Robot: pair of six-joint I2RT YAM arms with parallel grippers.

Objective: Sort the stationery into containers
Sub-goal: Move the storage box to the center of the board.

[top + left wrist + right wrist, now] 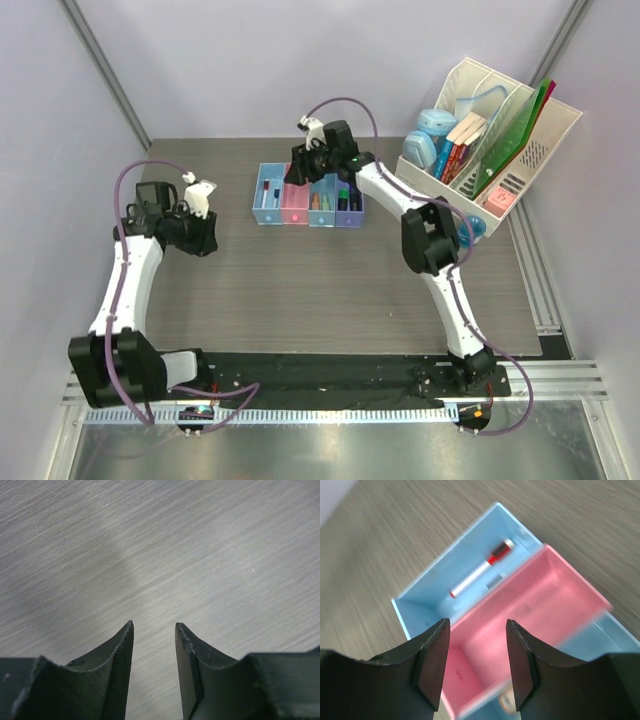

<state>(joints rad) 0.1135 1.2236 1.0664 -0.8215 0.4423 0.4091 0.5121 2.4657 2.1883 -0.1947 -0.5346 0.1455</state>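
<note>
Jaws on our left arm hang released and empty over the counter [210,540]. Further right, a red-capped marker [481,570] lies in the end blue tray [440,575], and our right jaws gape empty above the pink tray [555,595] beside it

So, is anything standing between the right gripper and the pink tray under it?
Nothing visible does. The right gripper hangs open and empty directly above the pink tray, with only air between them.
</note>
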